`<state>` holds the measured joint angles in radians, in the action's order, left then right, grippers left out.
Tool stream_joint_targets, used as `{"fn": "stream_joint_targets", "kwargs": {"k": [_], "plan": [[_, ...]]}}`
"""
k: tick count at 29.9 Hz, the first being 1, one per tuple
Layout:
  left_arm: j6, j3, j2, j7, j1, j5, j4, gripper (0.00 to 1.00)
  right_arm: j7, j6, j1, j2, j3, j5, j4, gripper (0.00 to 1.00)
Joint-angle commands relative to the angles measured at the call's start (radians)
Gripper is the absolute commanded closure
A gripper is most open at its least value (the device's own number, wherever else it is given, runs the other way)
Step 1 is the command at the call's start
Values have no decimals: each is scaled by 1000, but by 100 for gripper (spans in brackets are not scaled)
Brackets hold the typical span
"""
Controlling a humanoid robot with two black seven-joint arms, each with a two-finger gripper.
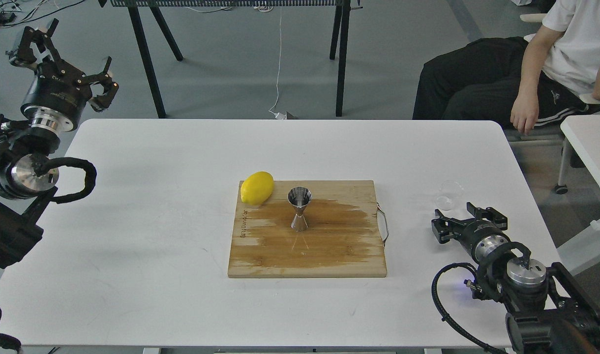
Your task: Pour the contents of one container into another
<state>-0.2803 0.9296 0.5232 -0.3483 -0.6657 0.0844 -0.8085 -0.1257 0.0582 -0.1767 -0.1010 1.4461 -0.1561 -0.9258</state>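
The clear glass cup (449,194) stands upright on the white table (182,295) at the right, free of any grip. Just below it my right gripper (465,222) is open, its fingers spread and apart from the cup. The steel jigger (299,208) stands upright near the middle of the wooden cutting board (329,255), on a wet dark patch. My left gripper (66,54) is raised beyond the table's far left corner, open and empty.
A yellow lemon (256,188) lies on the board's far left corner. A seated person (526,73) is at the far right, beyond the table. A second white table (592,142) edge sits at the right. Black table legs (147,59) stand behind.
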Motion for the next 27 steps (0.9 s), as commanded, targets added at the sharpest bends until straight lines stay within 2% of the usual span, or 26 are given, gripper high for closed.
{"fn": "stream_joint_targets", "kwargs": {"k": [1, 3, 6, 10, 13, 15, 20, 27], "plan": [[0, 0, 0, 0, 0, 0, 0, 0, 1, -8, 104, -35, 10, 1, -183, 1], [1, 0, 0, 0, 0, 0, 0, 0, 3, -38, 138, -64, 10, 1, -266, 0], [1, 0, 0, 0, 0, 0, 0, 0, 27, -159, 158, -103, 10, 10, -326, 0], [0, 0, 0, 0, 1, 0, 0, 0, 148, -326, 100, -130, 5, 45, -282, 0], [0, 0, -3, 0, 1, 0, -1, 0, 260, -452, -10, -152, -4, 130, -152, 0], [0, 0, -5, 0, 3, 0, -1, 0, 299, -542, -76, -152, -12, 165, -46, 0], [-2, 2, -6, 0, 12, 0, 0, 0, 311, -547, -243, -152, -56, 170, 158, 0], [-3, 3, -11, -1, 18, 0, 0, 0, 311, -547, -428, -143, -148, 171, 349, 0]]}}
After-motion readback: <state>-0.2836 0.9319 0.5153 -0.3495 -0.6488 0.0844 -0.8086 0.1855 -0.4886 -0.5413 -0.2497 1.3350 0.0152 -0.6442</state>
